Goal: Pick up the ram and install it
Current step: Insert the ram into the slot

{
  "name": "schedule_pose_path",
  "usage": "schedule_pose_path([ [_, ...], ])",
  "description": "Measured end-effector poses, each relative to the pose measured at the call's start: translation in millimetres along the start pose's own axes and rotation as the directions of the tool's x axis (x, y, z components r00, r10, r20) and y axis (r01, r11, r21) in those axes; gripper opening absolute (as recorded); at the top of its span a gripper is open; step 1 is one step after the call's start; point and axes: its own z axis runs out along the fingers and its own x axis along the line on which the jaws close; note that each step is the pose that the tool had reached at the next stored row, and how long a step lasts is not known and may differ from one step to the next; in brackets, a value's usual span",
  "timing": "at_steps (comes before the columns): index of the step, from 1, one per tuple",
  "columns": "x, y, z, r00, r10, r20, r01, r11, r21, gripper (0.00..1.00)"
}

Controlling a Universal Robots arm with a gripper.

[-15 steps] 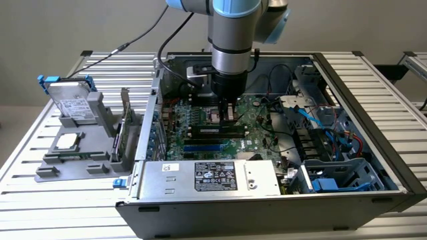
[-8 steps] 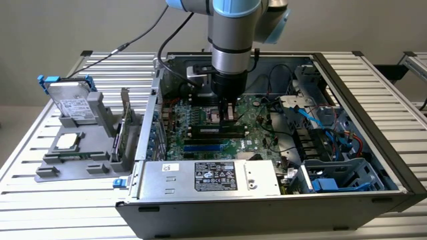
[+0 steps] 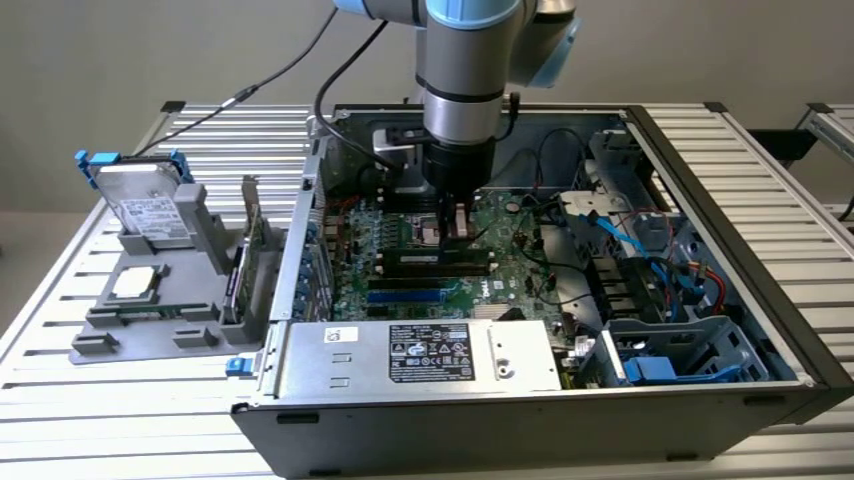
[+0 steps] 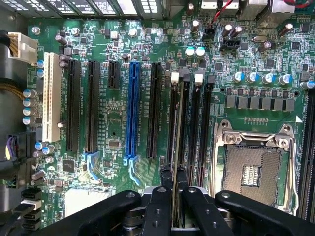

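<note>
Green narrow ram stick [image 4: 180, 123] (seen edge-on) sits clenched in the black gripper [image 4: 175, 206], apparently over the black memory slots [image 4: 195, 128]; seating demands square alignment.

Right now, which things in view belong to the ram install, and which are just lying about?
Part of the job:
- claw, shut on the ram
- motherboard
- memory slots below the ram

Lying about:
- hard drive
- processor chip
- expansion card
- power supply
</note>
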Motion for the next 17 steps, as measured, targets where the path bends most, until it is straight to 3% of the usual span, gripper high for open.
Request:
schedule_pose_path([
  [17, 1.4, 0.1, -0.7, 0.9999, -0.016, -0.0003, 0.016, 0.9999, 0.0015, 0.14],
])
